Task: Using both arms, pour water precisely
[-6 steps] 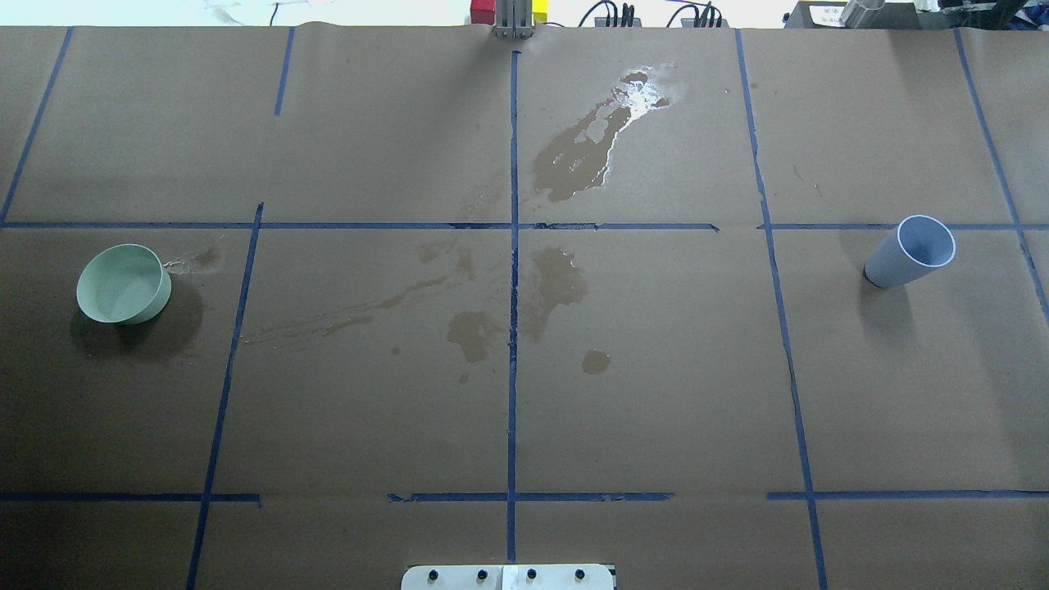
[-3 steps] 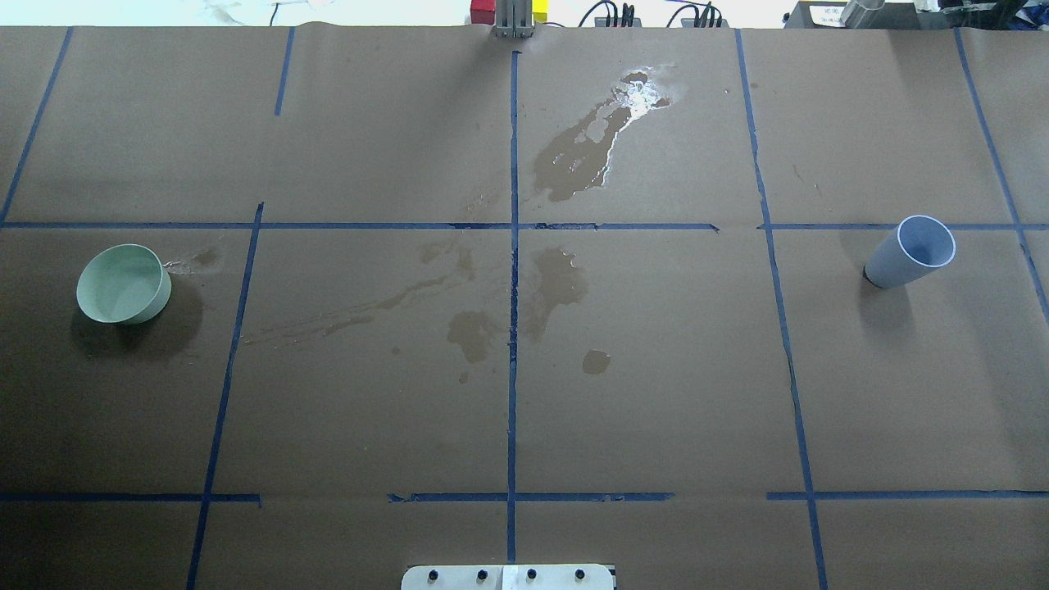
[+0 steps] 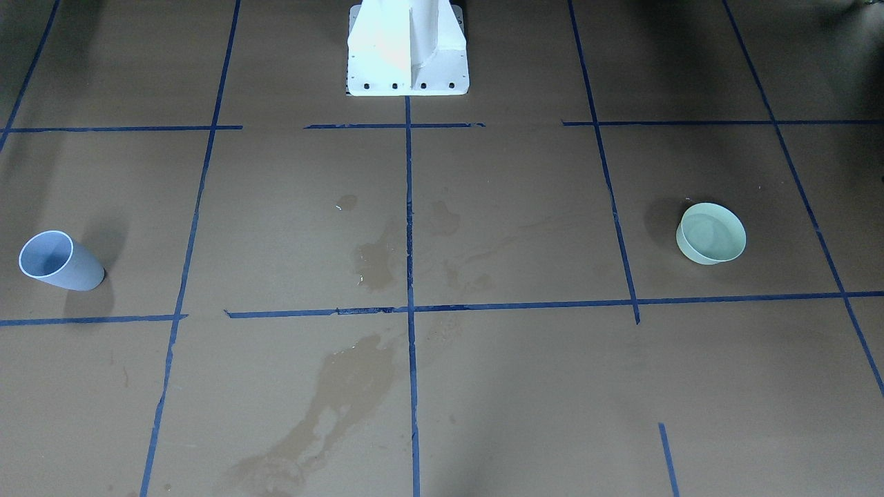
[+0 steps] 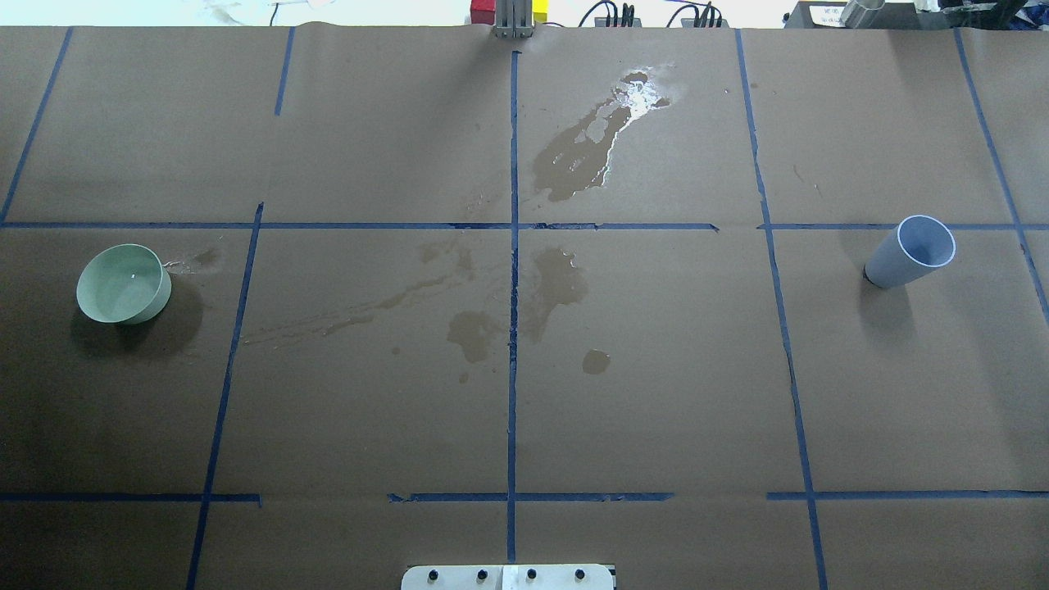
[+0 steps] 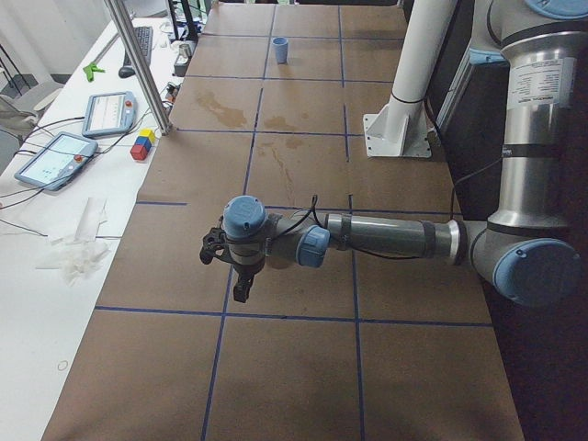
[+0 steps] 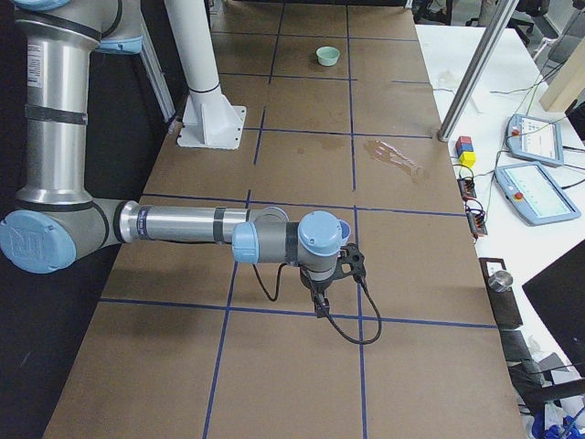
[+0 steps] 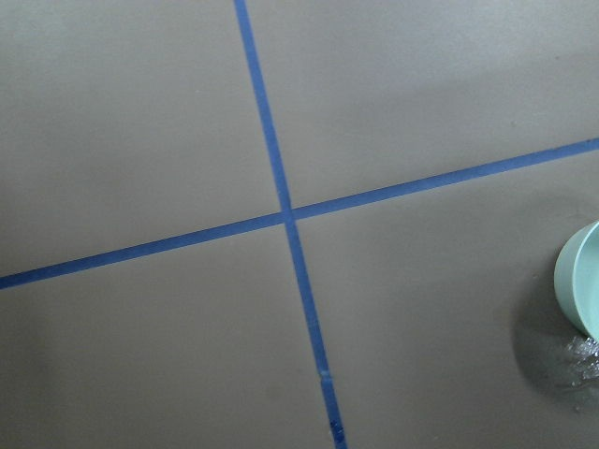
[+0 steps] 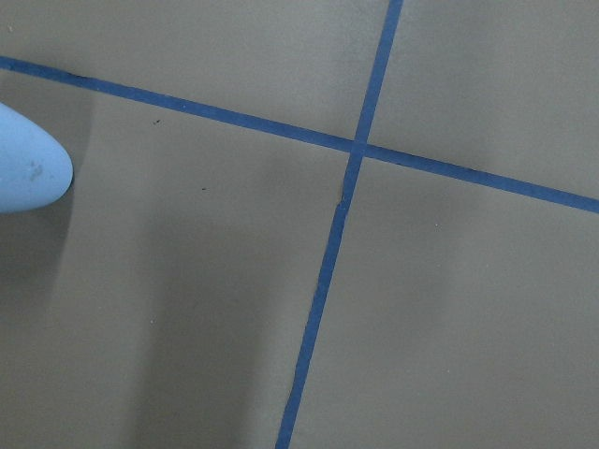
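Observation:
A mint-green bowl point(image 4: 123, 284) stands at the table's left and holds clear water with a small glint; it also shows in the front view point(image 3: 711, 233), the right view point(image 6: 327, 56) and the left wrist view point(image 7: 580, 285). A pale blue-grey cup point(image 4: 911, 252) stands at the right, also in the front view point(image 3: 59, 261), left view point(image 5: 280, 50) and right wrist view point(image 8: 28, 168). I cannot tell its contents. My left gripper point(image 5: 241, 287) and right gripper point(image 6: 320, 302) hang over the brown paper; both are open.
Dark blotchy stains point(image 4: 557, 283) mark the table's middle, and a wet puddle point(image 4: 602, 143) lies at the far centre. Blue tape lines point(image 4: 513, 328) grid the paper. The white pedestal point(image 3: 407, 48) stands at the robot's edge. Tablets point(image 5: 55, 158) and coloured blocks point(image 5: 142, 144) lie on a side table.
The bowl's inside looks a little darker and shows a small glint. Cup and bowl have not moved.

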Controlling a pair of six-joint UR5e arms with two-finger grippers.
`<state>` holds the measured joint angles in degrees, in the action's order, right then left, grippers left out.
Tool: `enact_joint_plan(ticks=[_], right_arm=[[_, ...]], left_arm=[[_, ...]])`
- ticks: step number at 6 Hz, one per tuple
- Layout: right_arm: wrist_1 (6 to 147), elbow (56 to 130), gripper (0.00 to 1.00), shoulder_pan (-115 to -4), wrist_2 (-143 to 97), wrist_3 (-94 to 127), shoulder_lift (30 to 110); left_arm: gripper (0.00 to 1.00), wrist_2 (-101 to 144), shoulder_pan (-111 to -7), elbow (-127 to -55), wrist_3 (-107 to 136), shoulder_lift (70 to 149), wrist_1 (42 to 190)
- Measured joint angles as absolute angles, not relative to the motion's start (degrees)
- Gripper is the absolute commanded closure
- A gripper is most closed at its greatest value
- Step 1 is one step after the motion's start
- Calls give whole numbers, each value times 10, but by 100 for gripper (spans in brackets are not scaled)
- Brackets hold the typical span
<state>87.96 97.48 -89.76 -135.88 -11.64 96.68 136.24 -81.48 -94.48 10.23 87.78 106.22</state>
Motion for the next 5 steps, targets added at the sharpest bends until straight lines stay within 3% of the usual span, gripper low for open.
enact_joint_plan(ticks=[3,5], right_arm=[[880,974,0,-897,-1359,-115,967],[880,973,0,-896,-1359,-114,967]], left_arm=[[0,1333,-671,-925,421,875,1259],[0,1305,-629,-898,481,880,1302]])
